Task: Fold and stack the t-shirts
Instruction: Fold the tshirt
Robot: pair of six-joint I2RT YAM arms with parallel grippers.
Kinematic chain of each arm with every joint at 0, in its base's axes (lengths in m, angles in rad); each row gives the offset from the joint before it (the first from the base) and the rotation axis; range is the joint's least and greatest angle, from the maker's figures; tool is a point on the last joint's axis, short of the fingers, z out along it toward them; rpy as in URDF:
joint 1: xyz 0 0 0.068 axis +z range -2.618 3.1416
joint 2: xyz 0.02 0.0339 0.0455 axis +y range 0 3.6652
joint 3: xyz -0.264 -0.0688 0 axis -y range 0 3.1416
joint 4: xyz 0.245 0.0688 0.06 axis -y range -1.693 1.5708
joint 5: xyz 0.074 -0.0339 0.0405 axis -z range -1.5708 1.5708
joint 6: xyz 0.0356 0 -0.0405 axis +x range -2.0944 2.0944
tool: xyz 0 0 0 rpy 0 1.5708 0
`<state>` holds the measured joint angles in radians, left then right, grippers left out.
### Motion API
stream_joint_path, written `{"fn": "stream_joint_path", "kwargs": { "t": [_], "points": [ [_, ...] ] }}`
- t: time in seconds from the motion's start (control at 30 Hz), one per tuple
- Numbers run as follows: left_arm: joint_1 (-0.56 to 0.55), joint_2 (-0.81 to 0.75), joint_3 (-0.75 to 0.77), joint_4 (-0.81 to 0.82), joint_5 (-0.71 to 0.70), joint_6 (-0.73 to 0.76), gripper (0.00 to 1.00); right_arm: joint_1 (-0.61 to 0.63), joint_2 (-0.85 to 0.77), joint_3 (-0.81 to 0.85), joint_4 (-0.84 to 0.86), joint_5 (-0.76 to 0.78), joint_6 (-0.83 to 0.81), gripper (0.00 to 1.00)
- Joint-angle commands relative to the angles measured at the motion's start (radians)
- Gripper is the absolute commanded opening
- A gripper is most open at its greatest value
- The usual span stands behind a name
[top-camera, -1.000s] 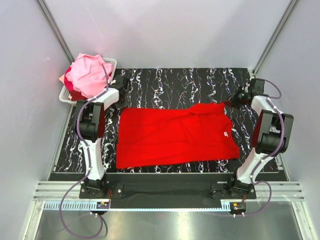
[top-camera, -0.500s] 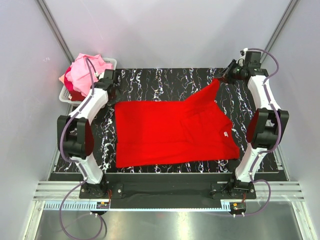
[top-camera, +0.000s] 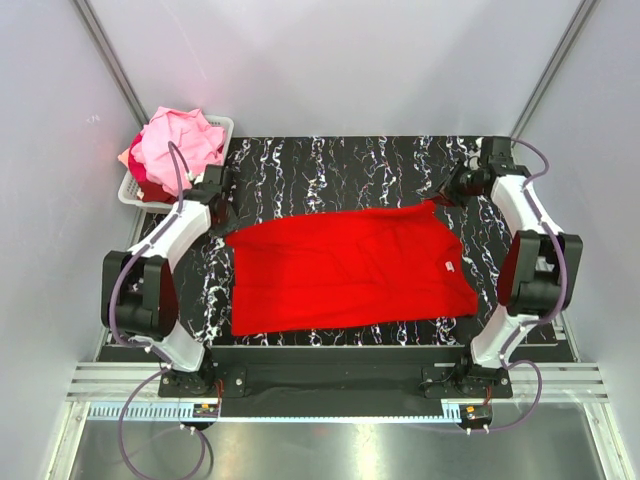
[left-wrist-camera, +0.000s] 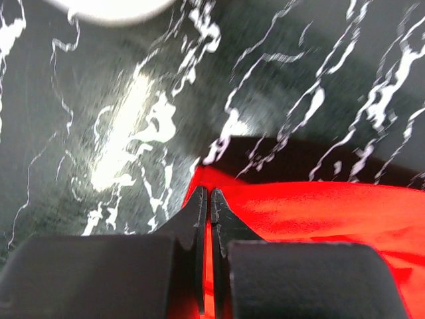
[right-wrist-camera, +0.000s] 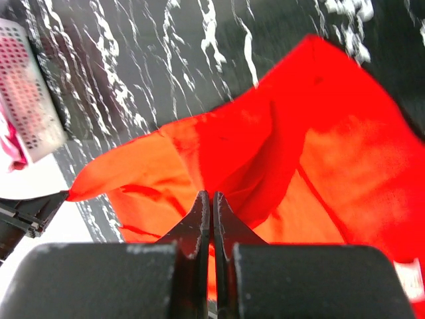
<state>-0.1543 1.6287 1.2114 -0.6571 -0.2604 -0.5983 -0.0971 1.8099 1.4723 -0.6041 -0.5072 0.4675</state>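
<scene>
A bright red t-shirt (top-camera: 350, 270) lies spread across the black marbled table (top-camera: 340, 165), its white neck label (top-camera: 451, 267) at the right. My left gripper (top-camera: 222, 220) is shut on the shirt's far left corner (left-wrist-camera: 207, 183). My right gripper (top-camera: 452, 190) is shut on its far right corner (right-wrist-camera: 252, 173). Both corners are held a little off the table, with the far edge stretched between them. Pink and peach t-shirts (top-camera: 178, 140) are heaped in the white basket at the far left.
The white slotted basket (top-camera: 224, 127) stands at the table's far left corner and also shows in the right wrist view (right-wrist-camera: 26, 100). Grey walls close in the back and both sides. The arm bases sit at the table's near edge.
Both grippers pulled the far edge of the red shirt up and back, then came forward and lower. The far edge now lies straighter and nearer the front.
</scene>
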Motion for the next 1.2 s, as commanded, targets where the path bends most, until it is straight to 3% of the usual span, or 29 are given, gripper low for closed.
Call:
{"fn": "stream_joint_path", "kwargs": {
  "t": [0.0, 0.37, 0.77, 1.17],
  "points": [
    [0.004, -0.099, -0.062, 0.045, 0.015, 0.02, 0.0, 0.008, -0.173, -0.07, 0.01, 0.056, -0.01, 0.0],
    [-0.007, -0.205, -0.202, 0.067, 0.027, 0.02, 0.0, 0.007, -0.418, -0.305, -0.003, 0.213, 0.017, 0.0],
    [-0.059, -0.282, -0.308, 0.077, 0.018, -0.014, 0.0, -0.03, -0.512, -0.388, -0.057, 0.355, 0.028, 0.0],
    [-0.149, -0.334, -0.345, 0.04, -0.046, -0.047, 0.0, -0.053, -0.589, -0.357, -0.103, 0.404, 0.022, 0.0]
  ]
}}
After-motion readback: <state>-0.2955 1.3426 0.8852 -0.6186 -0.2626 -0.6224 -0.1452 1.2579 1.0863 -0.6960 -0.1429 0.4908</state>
